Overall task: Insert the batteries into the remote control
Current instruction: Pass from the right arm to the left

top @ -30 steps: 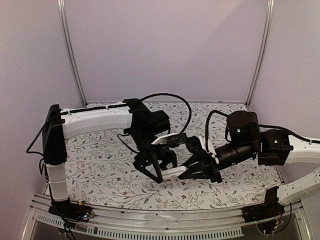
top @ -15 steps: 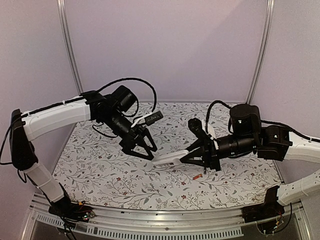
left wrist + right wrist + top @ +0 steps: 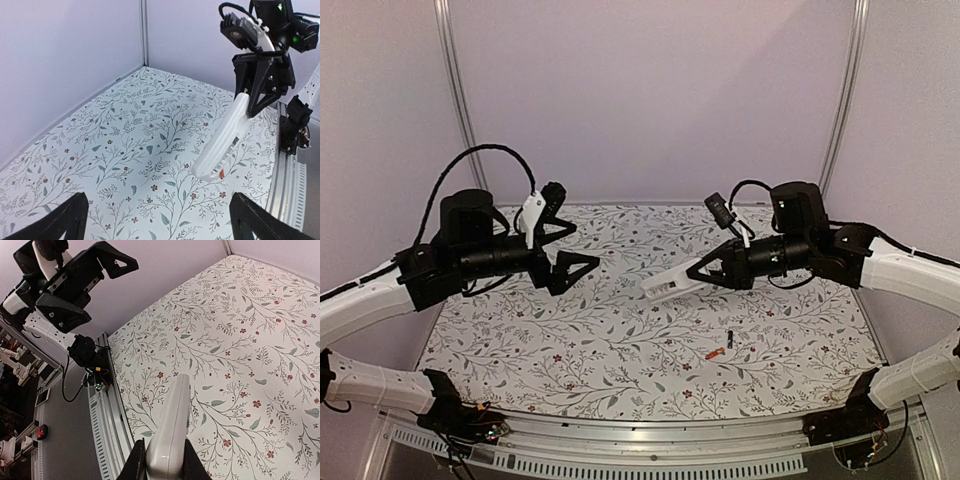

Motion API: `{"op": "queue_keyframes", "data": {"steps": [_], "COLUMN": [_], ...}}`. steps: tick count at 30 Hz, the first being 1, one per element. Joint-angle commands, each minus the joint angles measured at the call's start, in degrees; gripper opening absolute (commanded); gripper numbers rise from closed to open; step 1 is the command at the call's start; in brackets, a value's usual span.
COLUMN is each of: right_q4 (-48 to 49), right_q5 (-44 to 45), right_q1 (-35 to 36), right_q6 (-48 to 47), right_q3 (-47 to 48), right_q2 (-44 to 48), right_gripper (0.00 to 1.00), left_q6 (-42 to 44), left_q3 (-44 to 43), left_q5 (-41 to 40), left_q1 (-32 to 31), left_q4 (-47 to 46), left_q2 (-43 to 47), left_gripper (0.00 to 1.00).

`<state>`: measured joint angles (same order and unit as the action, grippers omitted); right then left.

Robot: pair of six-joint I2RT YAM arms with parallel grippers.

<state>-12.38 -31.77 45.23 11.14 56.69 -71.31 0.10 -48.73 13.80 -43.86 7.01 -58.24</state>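
Observation:
My right gripper is shut on one end of the white remote control and holds it in the air over the middle of the table, its free end pointing left. In the right wrist view the remote sits edge-on between the fingers. In the left wrist view it hangs below the right gripper with a label side showing. The orange-red battery and the black battery lie on the cloth, front right of centre. My left gripper is open and empty, raised at the left.
A floral cloth covers the table. Metal posts and pale walls bound the back and sides. A metal rail runs along the near edge. The left gripper shows far off in the right wrist view.
My left arm has swung away to the left and risen, its gripper open. My right gripper has lifted the remote higher and back. The two batteries now show on the cloth.

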Motion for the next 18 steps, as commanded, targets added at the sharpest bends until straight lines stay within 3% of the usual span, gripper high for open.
{"op": "queue_keyframes", "data": {"steps": [1, 9, 18], "right_q4": [2.01, 9.50, 14.11], "right_q5": [-7.09, -8.65, -11.88], "right_q1": [-1.52, -1.99, -1.92], "right_q6": [7.31, 15.26, 19.83], "right_q3": [3.57, 2.88, 1.95], "right_q2": [-3.31, -6.27, -8.73], "right_gripper": [0.00, 0.00, 0.00], "left_q6": [8.20, 15.74, 20.14], "left_q3": [0.16, -1.44, -4.08], "left_q5": [-10.84, -19.03, -23.06], "left_q1": [-8.11, -16.67, -19.61], "left_q4": [-1.56, -3.92, -6.12], "left_q2": [-4.22, -13.48, -20.03], "left_gripper": [1.00, 1.00, 0.95]}}
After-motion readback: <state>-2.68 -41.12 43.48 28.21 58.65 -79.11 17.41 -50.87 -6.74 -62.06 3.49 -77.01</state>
